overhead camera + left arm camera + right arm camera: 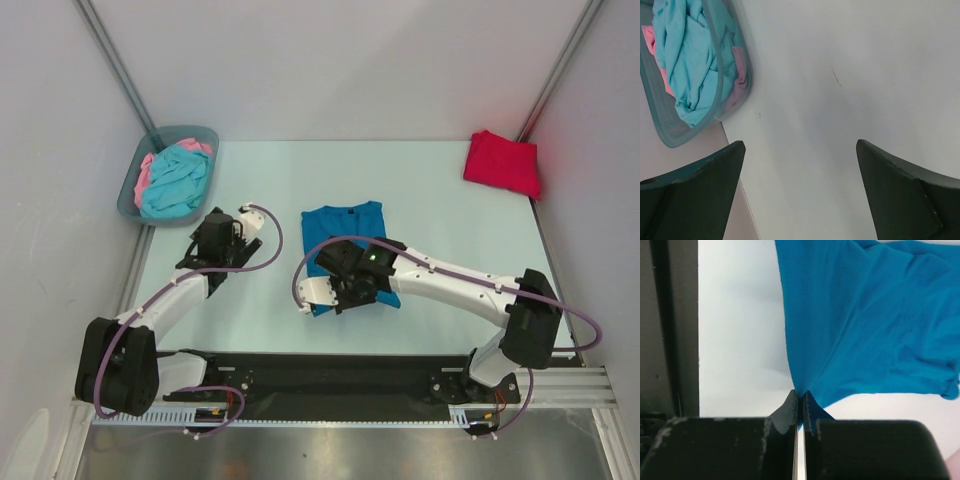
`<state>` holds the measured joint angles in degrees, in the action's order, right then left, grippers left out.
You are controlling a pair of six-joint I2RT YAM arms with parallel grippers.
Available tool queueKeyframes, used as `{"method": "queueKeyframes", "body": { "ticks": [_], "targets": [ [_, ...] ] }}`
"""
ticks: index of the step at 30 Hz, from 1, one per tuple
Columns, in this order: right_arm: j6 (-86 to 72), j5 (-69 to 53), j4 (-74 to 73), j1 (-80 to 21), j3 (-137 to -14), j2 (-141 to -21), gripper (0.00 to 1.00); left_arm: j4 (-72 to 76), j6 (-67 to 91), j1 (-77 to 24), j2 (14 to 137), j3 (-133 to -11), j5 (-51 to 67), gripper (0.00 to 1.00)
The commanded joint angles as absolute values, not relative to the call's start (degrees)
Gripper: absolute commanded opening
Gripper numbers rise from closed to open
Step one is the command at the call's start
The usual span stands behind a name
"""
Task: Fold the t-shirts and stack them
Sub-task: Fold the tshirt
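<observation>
Right hand (801,396) pinches one blue shirt (865,315); left hand (800,145) gapes; one red shirt (502,162) apart.

Pale worktop (430,200) lay open between the deep-blue cloth shirt (345,222) and the folded red shirt (502,163). A grey-blue plastic bin (190,130) blocked the far-left corner.

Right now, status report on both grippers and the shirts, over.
Left gripper open, over bare table beside bin. Right gripper shut on blue t-shirt, near edge. Red t-shirt folded, far right corner; nothing seen between.
</observation>
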<state>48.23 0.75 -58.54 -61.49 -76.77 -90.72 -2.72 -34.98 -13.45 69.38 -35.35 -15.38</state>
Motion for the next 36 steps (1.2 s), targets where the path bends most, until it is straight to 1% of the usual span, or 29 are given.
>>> {"method": "queueKeyframes", "body": {
  "ticks": [1, 5, 8, 12, 15, 27, 36],
  "targets": [
    [47.3, 4.2, -57.2, -61.5, -78.7, -87.1, 0.0, -2.4, -34.5, -13.1, 68.6, -37.1, -15.6, 1.0],
    [49.9, 11.6, -46.8, -60.7, -75.1, -87.6, 0.0, -2.5, -34.5, -13.2, 68.7, -37.1, -15.6, 1.0],
    [53.0, 14.1, -39.6, -58.9, -73.7, -89.1, 0.0, -2.5, -34.5, -13.1, 68.6, -37.0, -15.6, 1.0],
    [56.9, 15.1, -29.0, -55.8, -72.9, -91.5, 0.0, -2.5, -34.5, -13.1, 68.7, -36.9, -15.6, 1.0],
    [59.1, 15.4, -24.3, -52.7, -74.4, -94.7, 0.0, -2.4, -34.5, -13.1, 69.0, -36.8, -15.6, 1.0],
    [66.6, 16.4, -11.4, -44.8, -81.9, -107.7, 0.0, -1.8, -35.0, -13.1, 69.9, -36.4, -15.7, 1.0],
    [69.0, 16.1, -9.3, -43.1, -87.6, -114.1, 0.0, -1.7, -35.1, -13.1, 70.2, -36.3, -16.0, 1.0]
  ]
}}
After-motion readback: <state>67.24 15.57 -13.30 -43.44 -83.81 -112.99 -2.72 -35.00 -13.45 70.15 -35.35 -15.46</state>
